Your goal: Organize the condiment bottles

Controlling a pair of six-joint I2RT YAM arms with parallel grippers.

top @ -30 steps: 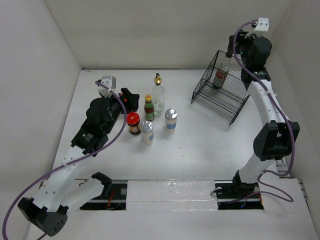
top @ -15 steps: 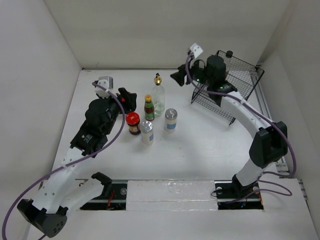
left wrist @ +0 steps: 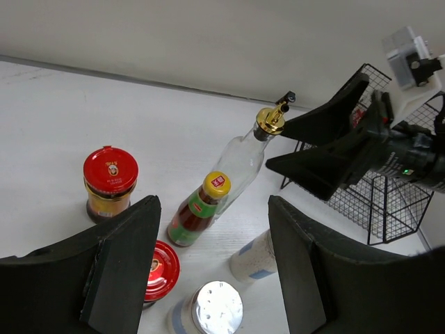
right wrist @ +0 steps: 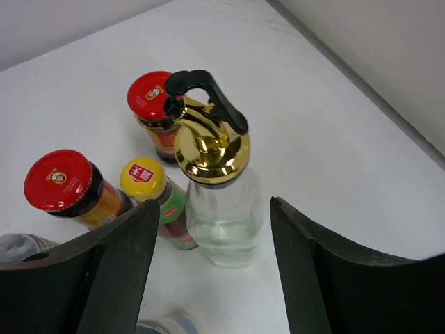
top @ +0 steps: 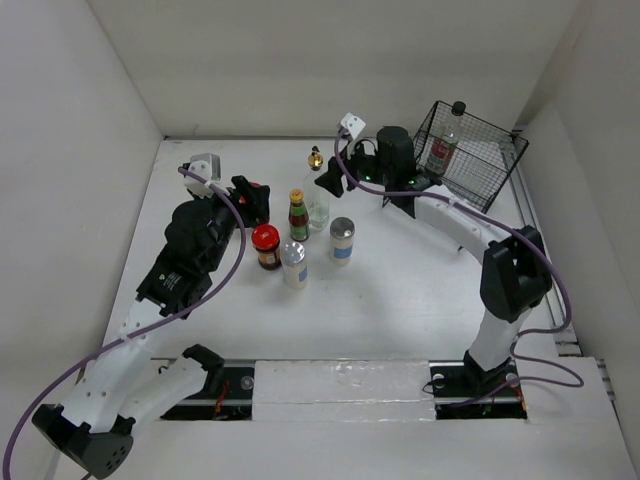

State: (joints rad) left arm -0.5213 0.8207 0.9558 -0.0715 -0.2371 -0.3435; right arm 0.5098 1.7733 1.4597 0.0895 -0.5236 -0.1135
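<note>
The clear gold-capped glass bottle (top: 316, 187) (right wrist: 221, 209) stands just ahead of the fingers of my right gripper (top: 328, 178) (right wrist: 214, 205). That gripper is open. Beside the bottle stand the yellow-capped sauce bottle (top: 298, 215) (left wrist: 201, 209), a red-lidded jar (top: 266, 245) and two silver-lidded shakers (top: 293, 263) (top: 342, 240). My left gripper (top: 250, 200) (left wrist: 212, 202) hovers open over this group, above a second red-lidded jar (left wrist: 110, 181), with nothing between its fingers. A black-capped bottle (top: 445, 145) leans inside the wire basket (top: 490, 150).
The black wire basket stands at the back right, close to the wall corner. White walls close in the table on the left, back and right. The right arm stretches across the back of the table from the basket side to the bottle group.
My right gripper has left the black-capped bottle in the basket and swung left to the gold-capped bottle. The basket has stayed where it was. The left arm barely moved.
</note>
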